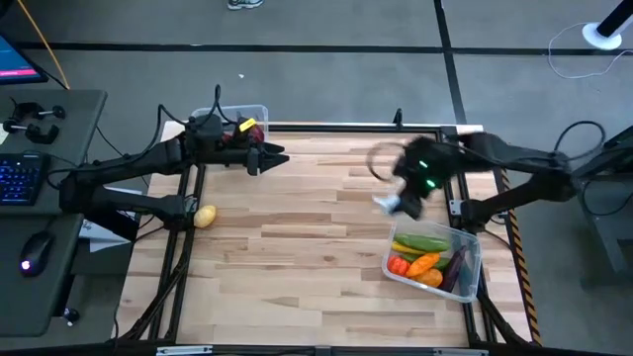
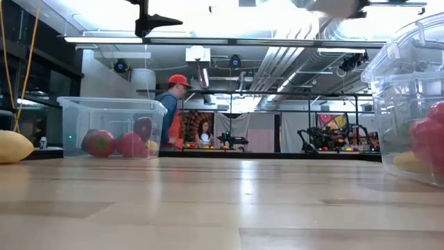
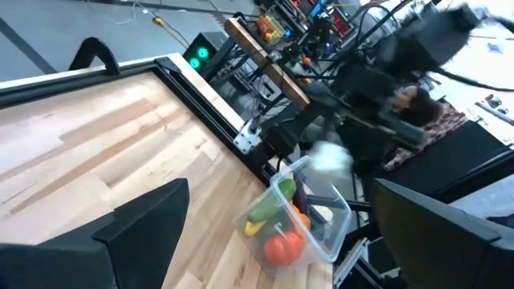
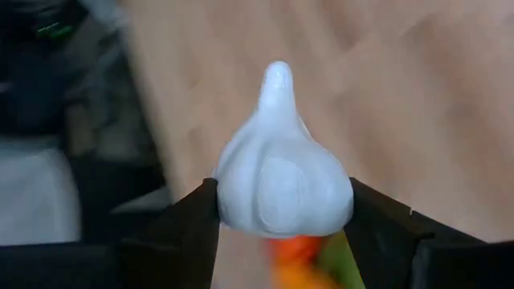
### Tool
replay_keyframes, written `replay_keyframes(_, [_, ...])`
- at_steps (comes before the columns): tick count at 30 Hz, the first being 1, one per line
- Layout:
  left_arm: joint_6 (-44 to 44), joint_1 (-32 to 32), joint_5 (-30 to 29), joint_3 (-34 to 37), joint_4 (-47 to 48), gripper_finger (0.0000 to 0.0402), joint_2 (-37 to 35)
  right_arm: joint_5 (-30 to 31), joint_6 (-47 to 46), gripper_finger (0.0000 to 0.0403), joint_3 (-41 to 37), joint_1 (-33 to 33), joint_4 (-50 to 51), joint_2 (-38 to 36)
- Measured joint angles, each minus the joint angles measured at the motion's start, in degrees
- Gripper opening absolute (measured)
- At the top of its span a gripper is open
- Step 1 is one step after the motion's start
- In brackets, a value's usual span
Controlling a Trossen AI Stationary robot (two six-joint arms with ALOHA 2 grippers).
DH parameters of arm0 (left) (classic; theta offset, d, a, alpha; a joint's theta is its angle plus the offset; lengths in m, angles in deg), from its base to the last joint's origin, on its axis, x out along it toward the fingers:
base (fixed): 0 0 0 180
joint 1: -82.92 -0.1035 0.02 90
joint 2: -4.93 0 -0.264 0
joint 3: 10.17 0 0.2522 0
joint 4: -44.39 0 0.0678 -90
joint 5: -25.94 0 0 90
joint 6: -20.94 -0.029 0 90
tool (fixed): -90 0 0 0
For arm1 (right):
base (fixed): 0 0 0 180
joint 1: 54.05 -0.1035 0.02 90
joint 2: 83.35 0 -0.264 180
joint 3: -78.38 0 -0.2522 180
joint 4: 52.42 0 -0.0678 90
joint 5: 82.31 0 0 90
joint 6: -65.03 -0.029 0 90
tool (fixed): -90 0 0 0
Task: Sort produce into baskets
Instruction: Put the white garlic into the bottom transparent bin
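My right gripper (image 1: 396, 203) is shut on a white garlic (image 4: 281, 172) and hangs above the table, just off the far left corner of the right clear basket (image 1: 473, 259). That basket holds a green cucumber, a carrot, red pieces and a purple eggplant. My left gripper (image 1: 275, 158) is open and empty above the table, beside the left clear basket (image 1: 259, 111) at the far left. The left basket holds red apples (image 2: 104, 144) and yellow pieces. A yellow fruit (image 1: 205, 216) lies on the table near the left edge. My right gripper pinches the garlic's round bulb between its two fingers, one on each opposite side (image 4: 229, 201). The garlic's pointed tip (image 4: 278, 76) points away from the wrist. The garlic is lifted clear of the table.
The middle and near part of the wooden table (image 1: 297, 267) is bare. The table's dark metal frame (image 1: 336, 127) runs along its far edge. A desk with a keyboard and mouse (image 1: 30, 178) stands left of the table. A person (image 2: 177, 111) stands in the room behind.
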Motion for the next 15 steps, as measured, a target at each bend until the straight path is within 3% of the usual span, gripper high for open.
replay_keyframes(5, [-0.02, -0.79, 0.23, 0.00, 0.00, 0.0374, 0.00, -7.40, -17.19, 0.0213, -2.53, -11.04, 1.81, -7.51])
replay_keyframes(10, [0.00, -1.01, 1.03, 0.01, 0.00, 0.0374, 0.00, -5.26, -35.08, 0.0213, -3.48, -21.34, 5.82, -11.70])
replay_keyframes(15, [0.09, -1.01, 1.13, 0.02, 0.00, 0.0374, 0.00, -2.41, -43.04, 0.0213, -6.09, -26.80, 9.46, -12.02])
